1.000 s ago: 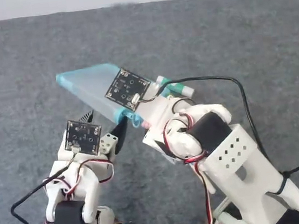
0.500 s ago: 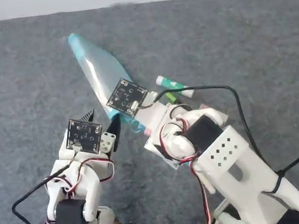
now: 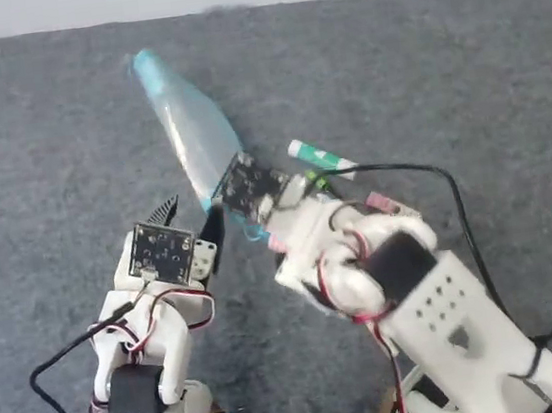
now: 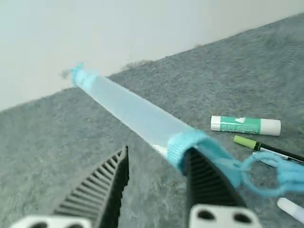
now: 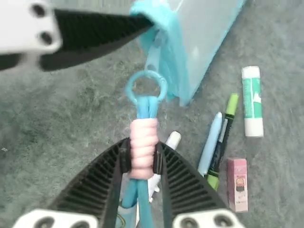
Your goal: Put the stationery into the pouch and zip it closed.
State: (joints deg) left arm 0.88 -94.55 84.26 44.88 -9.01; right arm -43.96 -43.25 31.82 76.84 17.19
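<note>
- Pink marks the nearest point of contact: the pink bead (image 5: pixel 144 140) on the zip cord (image 5: pixel 146 88) is pinched between the almost closed fingers of the right end effector (image 5: pixel 141 148).
- Just left of it, the left end effector (image 3: pixel 189 217) has its jaws partly open with the pouch's near edge between them. One finger (image 4: pixel 204 180) lies against the near end of the pouch (image 3: pixel 191 126).
- To the right, on the grey counter (image 3: pixel 461 73), the glue stick (image 3: pixel 321 159), green highlighter (image 5: pixel 223 137), blue pen (image 5: pixel 209 145) and pink eraser (image 5: pixel 237 183) lie loose, as they did a second ago.
- The pouch has changed most. A second ago it lay broadside with its far corner out to the left. It has since swung round the gripped cord and now points far and slightly left, thin edge uppermost from above.
- Over that second the right wrist has turned and come a little nearer. We judge it is hauling on the cord while the left finger braces the pouch end.
- We cannot tell whether the zip has given at all.
- For the task, we read this as the opening step, with no stationery packed yet. The swing suggests the pull is dragging the whole pouch, so a firmer hold from the left side looks needed.
</note>
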